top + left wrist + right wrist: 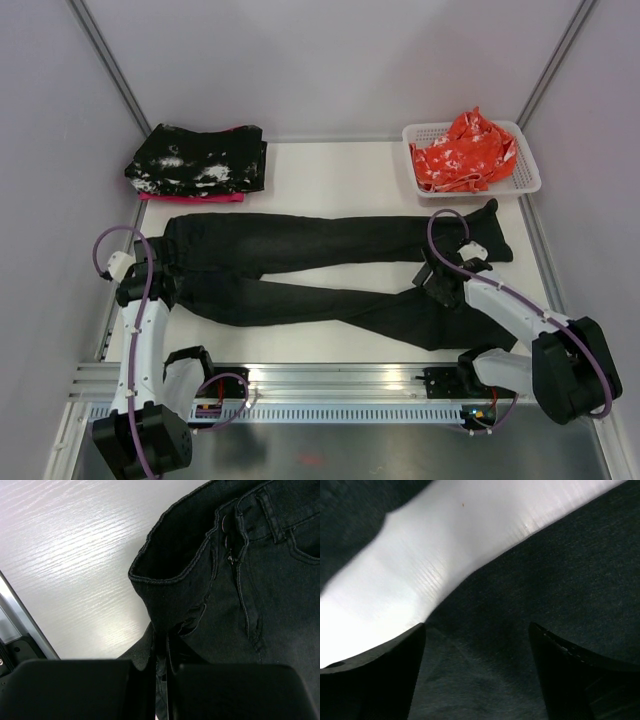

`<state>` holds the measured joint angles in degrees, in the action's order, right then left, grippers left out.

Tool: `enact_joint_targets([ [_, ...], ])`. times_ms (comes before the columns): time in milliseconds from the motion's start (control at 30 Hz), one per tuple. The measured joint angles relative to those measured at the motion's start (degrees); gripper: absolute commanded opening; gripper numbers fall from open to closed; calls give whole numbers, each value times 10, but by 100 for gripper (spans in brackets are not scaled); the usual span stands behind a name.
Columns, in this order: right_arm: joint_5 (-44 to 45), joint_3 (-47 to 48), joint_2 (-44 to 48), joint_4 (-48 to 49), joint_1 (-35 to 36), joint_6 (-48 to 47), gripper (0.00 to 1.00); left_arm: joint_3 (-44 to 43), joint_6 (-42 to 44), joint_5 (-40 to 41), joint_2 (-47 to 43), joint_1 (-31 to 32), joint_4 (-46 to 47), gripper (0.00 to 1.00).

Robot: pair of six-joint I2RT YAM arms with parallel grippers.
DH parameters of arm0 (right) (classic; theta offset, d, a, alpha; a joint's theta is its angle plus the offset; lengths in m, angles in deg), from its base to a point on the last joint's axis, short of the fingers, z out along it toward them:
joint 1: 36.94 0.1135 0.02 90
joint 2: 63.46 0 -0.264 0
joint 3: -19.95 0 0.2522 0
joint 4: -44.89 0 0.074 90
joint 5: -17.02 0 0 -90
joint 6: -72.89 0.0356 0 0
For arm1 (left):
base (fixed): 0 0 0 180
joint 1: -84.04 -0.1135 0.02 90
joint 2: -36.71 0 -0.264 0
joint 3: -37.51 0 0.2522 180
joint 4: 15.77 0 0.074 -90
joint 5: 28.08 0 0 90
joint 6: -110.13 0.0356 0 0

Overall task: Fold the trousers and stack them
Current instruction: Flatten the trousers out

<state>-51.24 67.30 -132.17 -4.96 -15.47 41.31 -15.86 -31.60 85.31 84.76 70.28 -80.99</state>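
left gripper (161, 664): nearest the lens in the left wrist view; fingers (75, 690) are pressed together with only a slit between, and a pinch of dark cloth is caught in it
held thing: the trousers (260, 580), gripped at the waistband beside the fly; the band edge is seen raised and curled off the table (75, 555), probably so the waist end can be carried over
right gripper (477, 672): fingers (370, 680) are spread wide apart, nothing is clamped; it is held low over a trouser leg (545, 580) where the bare table (445, 545) shows between the two legs
why so: judged to be lined up for a grasp on the near leg, not yet closed
trousers, whole (300, 240): laid flat across the table (330, 170), waist at the left edge, legs run toward the right edge in a narrow V; far leg's hem ends near the far-right corner, near leg ends toward the near-right corner
arms in top view: left gripper (160, 285) is set at the waist, right gripper (437, 280) on the near leg
step: judged early, no fold is made yet; legs need bringing together first
risk: thin cloth may slip or drag unevenly
far-left corner: folded black speckled cloth (200, 160) is stacked there, likely the stack spot
far-right corner: white basket (528, 170) holds an orange-red cloth (465, 150)
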Motion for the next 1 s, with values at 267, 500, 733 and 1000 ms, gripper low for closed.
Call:
enact_joint_targets([
  [267, 32, 7, 59, -7, -19, 48, 91, 9, 0, -8, -1, 0, 11, 3],
  [500, 16, 7, -10, 14, -64, 42, 75, 13, 0, -10, -2, 0, 14, 3],
  [733, 6, 1, -45, 44, -65, 21, 35, 15, 1, -9, -8, 0, 15, 4],
  [1000, 6, 25, -54, 31, -65, -2, 0, 16, 2, -9, -14, 0, 15, 4],
])
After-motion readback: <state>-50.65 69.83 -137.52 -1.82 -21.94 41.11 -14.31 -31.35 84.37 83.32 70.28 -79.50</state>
